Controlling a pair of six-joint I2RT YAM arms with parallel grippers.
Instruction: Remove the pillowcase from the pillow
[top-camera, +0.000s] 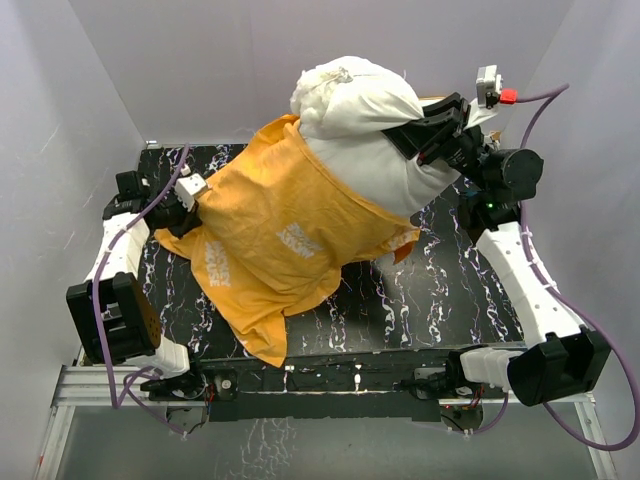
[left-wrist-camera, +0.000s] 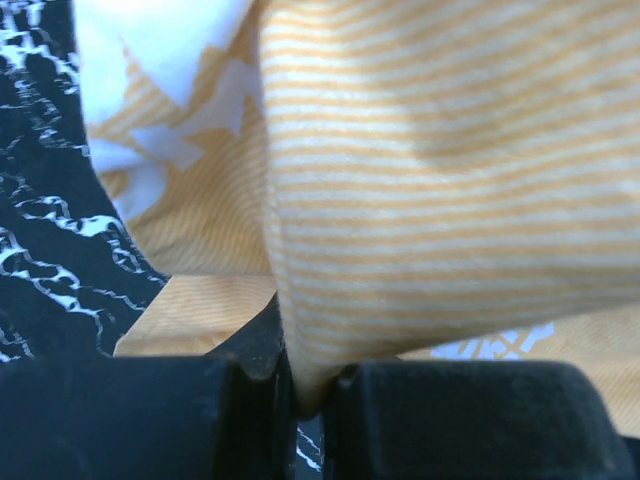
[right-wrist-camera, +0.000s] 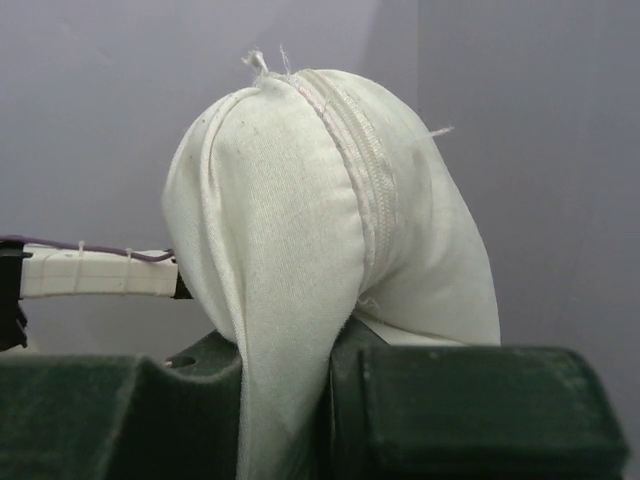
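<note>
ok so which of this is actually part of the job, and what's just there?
Job: orange pillowcase, pinched in the left pincer; white pillow, pinched in the right pincer.
Just there: black marbled table; aluminium frame rail.

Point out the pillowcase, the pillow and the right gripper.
pillowcase (top-camera: 262, 205), top external view, middle of the orange cloth.
pillow (top-camera: 350, 98), top external view, bare white upper end.
right gripper (top-camera: 418, 135), top external view, between its fingertips.
</note>
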